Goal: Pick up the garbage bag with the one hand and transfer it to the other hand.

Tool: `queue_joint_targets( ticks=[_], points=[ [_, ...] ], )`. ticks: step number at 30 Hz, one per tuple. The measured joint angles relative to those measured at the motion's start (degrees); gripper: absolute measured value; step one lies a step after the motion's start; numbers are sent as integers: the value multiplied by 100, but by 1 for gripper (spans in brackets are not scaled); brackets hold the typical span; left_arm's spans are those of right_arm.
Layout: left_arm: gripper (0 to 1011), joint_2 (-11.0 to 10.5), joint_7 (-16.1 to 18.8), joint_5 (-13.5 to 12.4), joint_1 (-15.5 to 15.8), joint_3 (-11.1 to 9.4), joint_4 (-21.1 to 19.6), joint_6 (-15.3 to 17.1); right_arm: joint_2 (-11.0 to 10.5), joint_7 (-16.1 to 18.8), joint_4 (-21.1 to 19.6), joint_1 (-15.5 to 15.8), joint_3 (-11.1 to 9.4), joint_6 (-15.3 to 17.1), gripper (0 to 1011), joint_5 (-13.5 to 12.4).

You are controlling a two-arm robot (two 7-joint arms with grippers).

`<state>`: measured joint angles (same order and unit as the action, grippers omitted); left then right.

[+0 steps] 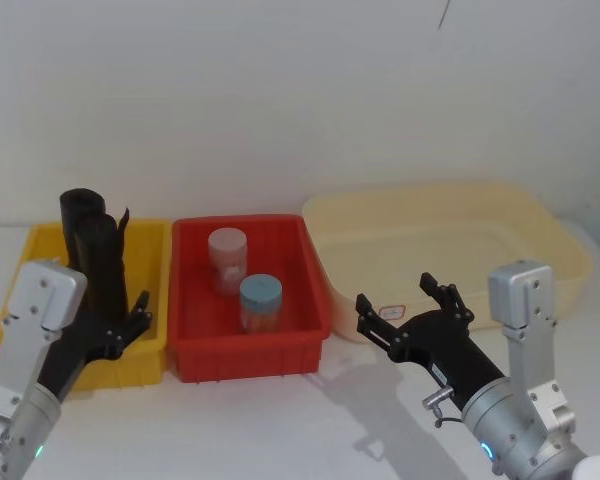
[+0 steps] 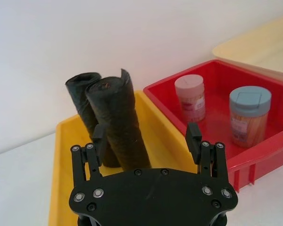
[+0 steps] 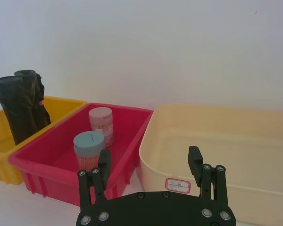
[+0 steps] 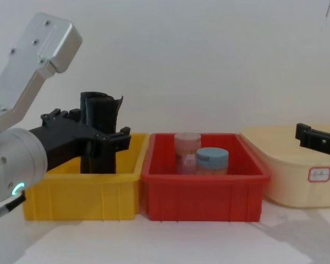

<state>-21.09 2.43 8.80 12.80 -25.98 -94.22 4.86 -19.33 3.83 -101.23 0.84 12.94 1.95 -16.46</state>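
garbage bag (image 2: 120, 127) stands upright in the yellow bin (image 2: 61, 136), touching a second black roll (image 2: 82, 94). left gripper (image 2: 146, 135) sits close at the bag, fingers spread wide, holding nothing. right gripper (image 1: 395, 295) is likewise spread wide and empty, just before the cream tub (image 1: 540, 230).

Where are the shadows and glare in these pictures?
Head view: the right gripper casts a soft shadow on the table. Left wrist view: the garbage bag is evenly lit, no strong glare. Chest view: thin shadow under the red bin.
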Motion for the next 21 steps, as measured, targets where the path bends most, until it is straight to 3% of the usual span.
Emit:
queue_joint_targets(
  ticks=[10, 21],
  points=[
    [1001, 42, 109, -57, -77, 102, 13, 51, 0, 0, 0, 0, 0, 0, 1000, 0],
    [1002, 168, 73, -1, -10, 230, 320, -165, 0, 0, 0, 0, 0, 0, 1000, 0]
  ],
)
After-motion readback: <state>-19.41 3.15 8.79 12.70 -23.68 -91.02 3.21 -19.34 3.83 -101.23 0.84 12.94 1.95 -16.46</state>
